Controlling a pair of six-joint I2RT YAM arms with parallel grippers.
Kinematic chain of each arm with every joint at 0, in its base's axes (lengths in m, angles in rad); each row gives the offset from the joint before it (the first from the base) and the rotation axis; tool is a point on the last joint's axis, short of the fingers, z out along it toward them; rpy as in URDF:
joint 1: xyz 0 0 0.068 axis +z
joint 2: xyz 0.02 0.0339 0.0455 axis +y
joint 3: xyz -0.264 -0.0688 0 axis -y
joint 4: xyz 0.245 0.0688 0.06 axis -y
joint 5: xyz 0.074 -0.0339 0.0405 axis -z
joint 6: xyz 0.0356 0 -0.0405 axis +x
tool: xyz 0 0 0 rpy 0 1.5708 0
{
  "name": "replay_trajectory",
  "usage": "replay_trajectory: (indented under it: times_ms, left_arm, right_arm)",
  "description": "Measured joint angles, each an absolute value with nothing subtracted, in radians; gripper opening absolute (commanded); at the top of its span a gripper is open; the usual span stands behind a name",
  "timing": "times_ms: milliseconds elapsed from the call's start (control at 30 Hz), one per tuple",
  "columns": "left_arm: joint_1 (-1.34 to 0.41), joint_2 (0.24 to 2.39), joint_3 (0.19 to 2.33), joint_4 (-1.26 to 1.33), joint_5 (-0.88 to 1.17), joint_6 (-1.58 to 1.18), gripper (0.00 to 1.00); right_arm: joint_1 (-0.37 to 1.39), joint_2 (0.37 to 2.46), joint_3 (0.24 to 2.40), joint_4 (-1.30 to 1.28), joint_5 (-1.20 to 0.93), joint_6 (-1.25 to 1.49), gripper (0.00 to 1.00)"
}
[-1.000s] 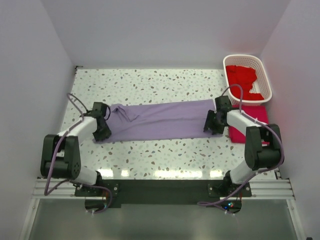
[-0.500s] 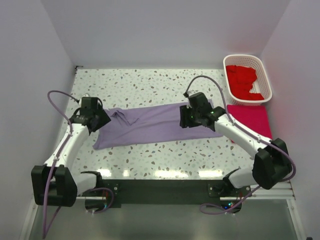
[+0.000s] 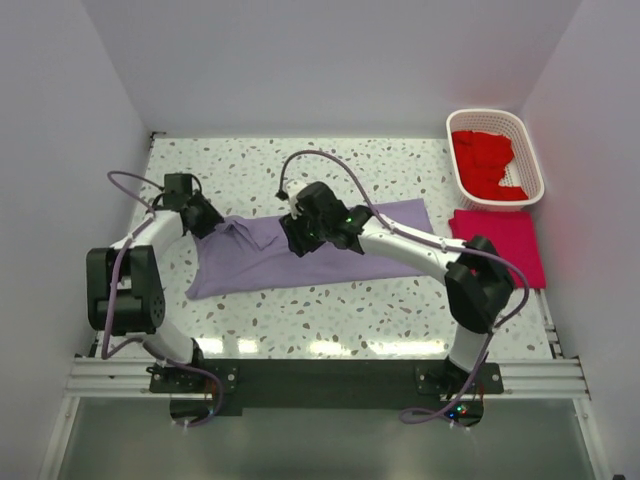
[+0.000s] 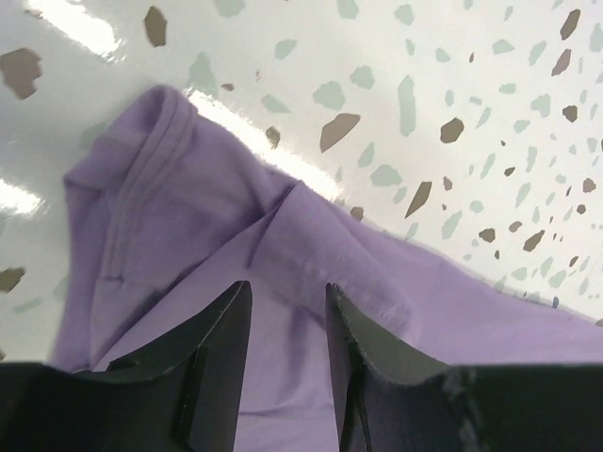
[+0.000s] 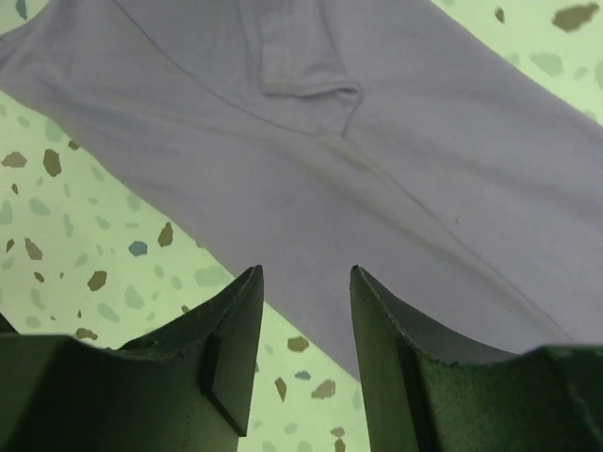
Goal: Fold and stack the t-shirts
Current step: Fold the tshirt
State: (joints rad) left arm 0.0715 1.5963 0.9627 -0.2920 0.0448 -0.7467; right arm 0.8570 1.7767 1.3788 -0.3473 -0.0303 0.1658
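Note:
A purple t-shirt point(image 3: 330, 245) lies spread lengthwise across the middle of the table. My left gripper point(image 3: 207, 222) is open and low over the shirt's rumpled left end; in the left wrist view the gripper point(image 4: 287, 301) has purple cloth point(image 4: 188, 217) between and under its fingers. My right gripper point(image 3: 300, 238) is open over the middle of the shirt; in the right wrist view the gripper point(image 5: 306, 278) hangs above the shirt's point(image 5: 377, 141) near edge, holding nothing. A folded red shirt point(image 3: 502, 245) lies at the right.
A white basket point(image 3: 530, 150) with red shirts point(image 3: 485, 160) stands at the back right corner. The speckled table point(image 3: 330, 300) shows in front of the purple shirt. White walls close in left, back and right.
My right gripper has moved left from the shirt's right end to its middle. My left gripper has moved back and now sits over the shirt's upper left end.

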Motion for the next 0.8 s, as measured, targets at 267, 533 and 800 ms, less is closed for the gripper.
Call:
replay_trajectory:
  times_ms: [267,533,800]
  left_arm:
    - [0.072,1.698,1.013,-0.256,0.093,-0.749,0.44]
    - [0.072,1.731,1.013,-0.249,0.093,-0.747,0.45]
    - [0.072,1.756,1.014,-0.253,0.089,-0.740,0.46]
  right_arm:
    - [0.899,2.009,1.589,-0.299,-0.073,0.104,0.44]
    - [0.924,2.182,1.736,-0.284,-0.102,0.082,0.44]
    - [0.928,2.290,1.817,-0.273,-0.096,0.065,0.41]
